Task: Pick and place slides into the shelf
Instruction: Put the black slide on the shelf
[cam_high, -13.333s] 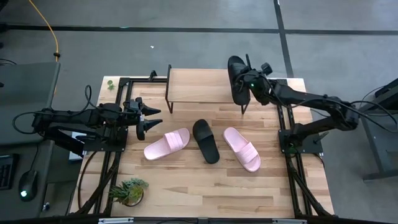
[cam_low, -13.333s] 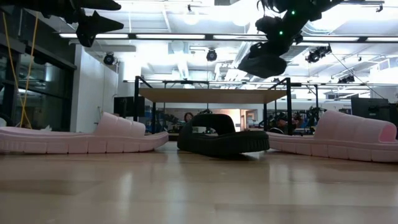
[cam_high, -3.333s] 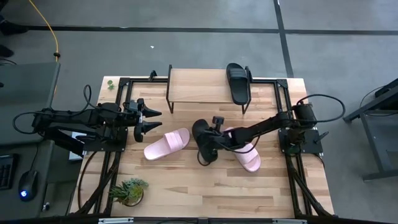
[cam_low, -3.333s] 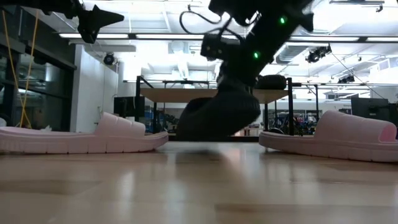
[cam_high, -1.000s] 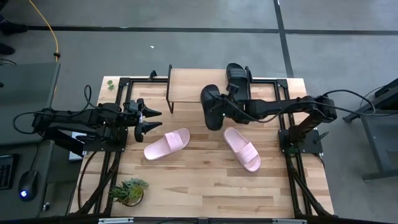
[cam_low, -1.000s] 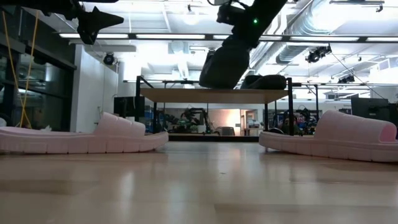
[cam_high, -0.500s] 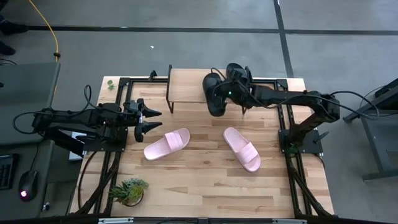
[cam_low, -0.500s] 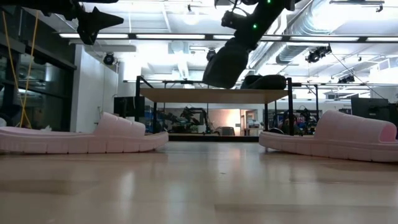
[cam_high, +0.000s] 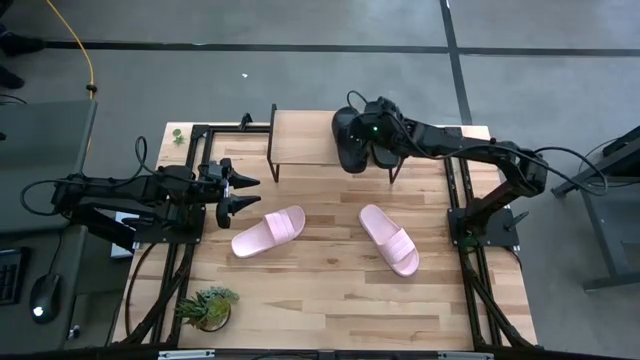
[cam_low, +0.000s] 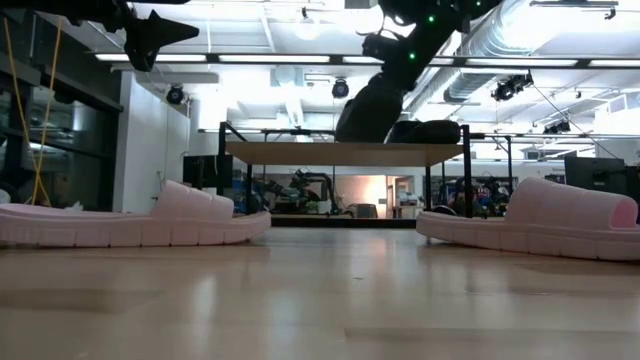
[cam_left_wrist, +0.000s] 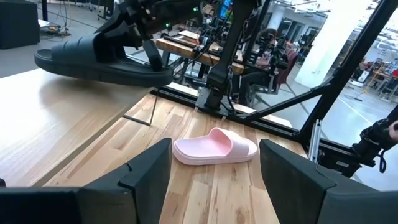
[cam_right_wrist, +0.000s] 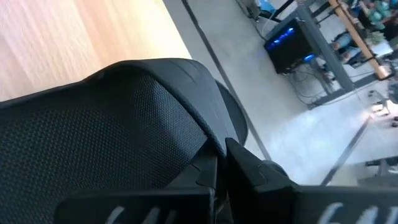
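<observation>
Now my right gripper (cam_high: 366, 133), jaws clamped on a black slide (cam_high: 349, 141), holds it over the shelf (cam_high: 305, 140) at upper centre; my left gripper (cam_high: 243, 193) waits apart, mid-left.

No text, label, brand or number can be read anywhere.

Bright overhead ceiling lights, glare in low view, soft shadows, fg blurry.

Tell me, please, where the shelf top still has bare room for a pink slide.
The shelf top is bare from its left legs to the black slide held by the right gripper. Its right end is crowded by both black slides.
</observation>
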